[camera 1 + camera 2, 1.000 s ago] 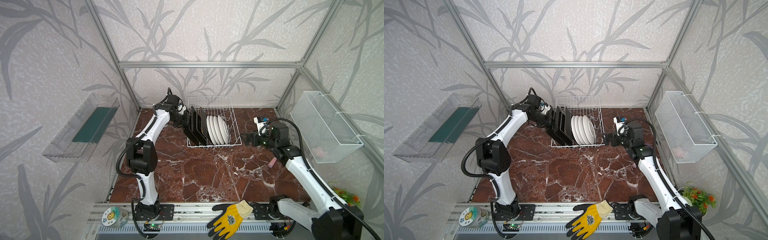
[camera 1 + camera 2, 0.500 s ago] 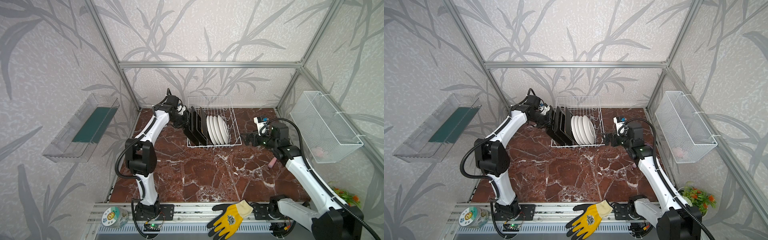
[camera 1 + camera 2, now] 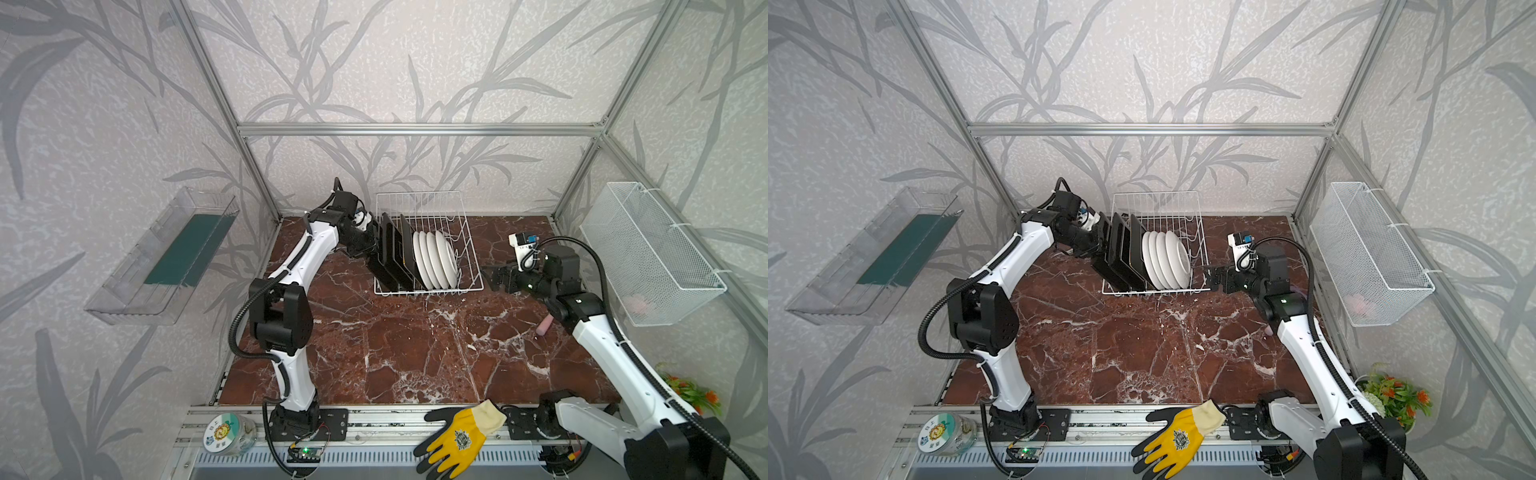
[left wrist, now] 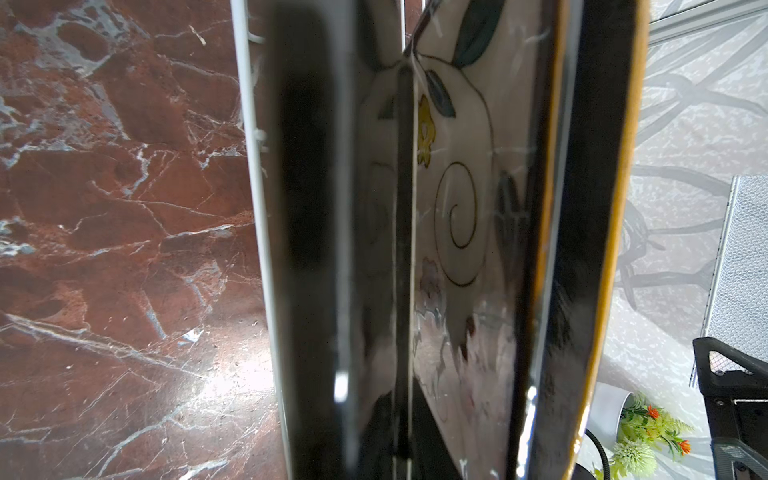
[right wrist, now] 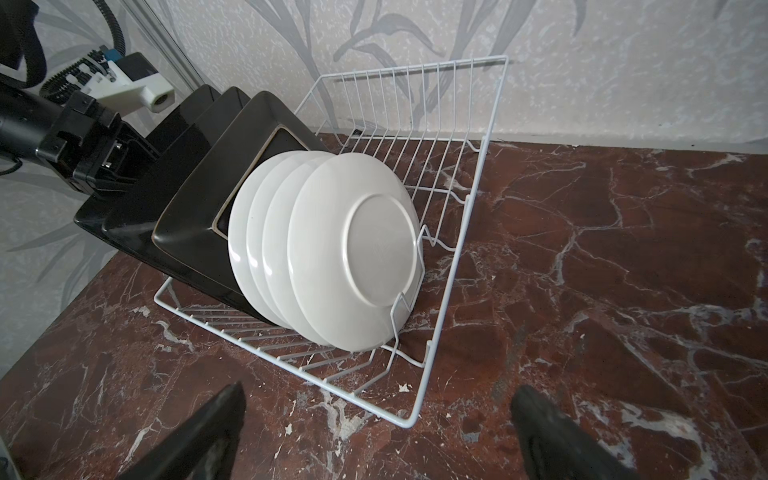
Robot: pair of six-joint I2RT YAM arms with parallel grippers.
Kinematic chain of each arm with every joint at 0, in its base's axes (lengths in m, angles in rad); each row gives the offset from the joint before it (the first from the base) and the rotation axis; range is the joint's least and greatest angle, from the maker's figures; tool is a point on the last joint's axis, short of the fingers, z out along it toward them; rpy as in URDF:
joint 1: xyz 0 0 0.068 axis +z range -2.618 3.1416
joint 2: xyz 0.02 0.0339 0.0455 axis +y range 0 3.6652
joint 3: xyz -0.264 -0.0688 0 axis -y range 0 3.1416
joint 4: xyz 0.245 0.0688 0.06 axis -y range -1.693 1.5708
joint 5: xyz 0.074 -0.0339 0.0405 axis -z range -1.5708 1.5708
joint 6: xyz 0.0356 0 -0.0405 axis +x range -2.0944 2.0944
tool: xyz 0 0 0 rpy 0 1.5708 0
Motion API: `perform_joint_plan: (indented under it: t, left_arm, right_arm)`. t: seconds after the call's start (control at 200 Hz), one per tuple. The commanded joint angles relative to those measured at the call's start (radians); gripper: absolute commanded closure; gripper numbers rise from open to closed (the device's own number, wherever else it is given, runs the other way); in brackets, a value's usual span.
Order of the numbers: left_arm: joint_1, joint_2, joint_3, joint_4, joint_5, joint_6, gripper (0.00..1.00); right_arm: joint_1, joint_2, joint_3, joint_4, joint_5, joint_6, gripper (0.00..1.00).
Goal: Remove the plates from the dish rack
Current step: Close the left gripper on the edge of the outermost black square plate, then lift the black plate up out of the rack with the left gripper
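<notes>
Although a full second separates the earliest top view from the present one, the plates (image 3: 1163, 259) have not left their slots. The square plates (image 3: 391, 253) lean together at the left end of the dish rack (image 3: 467, 232), partly overhanging it. The four round plates (image 3: 436, 259) stand on edge just beside them, white backs toward the right arm (image 3: 602, 349). The rack sits at the far side of the bench (image 3: 415, 353), where it was. Change is confined to the left arm (image 3: 305, 255), whose elbow has swayed very slightly. The left tool (image 3: 373, 244) has kept its place, jaws nearly closed on the rim of the outermost square plate (image 5: 95, 218). That plate shows no lift as yet. The grasp therefore appears settled, and drawing out this first plate is judged the step in hand; its neighbours lean close against it and may shift as it leaves. The right tool (image 3: 490, 277) waits unchanged near the rack's right end, jaws spread to their widest and holding nothing.
</notes>
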State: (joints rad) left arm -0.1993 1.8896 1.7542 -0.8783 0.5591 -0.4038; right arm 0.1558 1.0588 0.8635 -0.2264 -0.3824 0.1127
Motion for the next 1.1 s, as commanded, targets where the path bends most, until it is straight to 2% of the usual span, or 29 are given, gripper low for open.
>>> perform_joint_plan:
  t: [0.0, 1.095]
  left_arm:
    - [-0.002, -0.065, -0.019, 0.004, -0.047, 0.021, 1.0]
    - [0.0, -0.189, 0.041, 0.047, -0.094, -0.035, 1.0]
  right_arm:
    - [0.005, -0.017, -0.02, 0.037, -0.003, 0.016, 0.01]
    - [0.014, -0.017, -0.032, 0.066, -0.011, 0.039, 0.01]
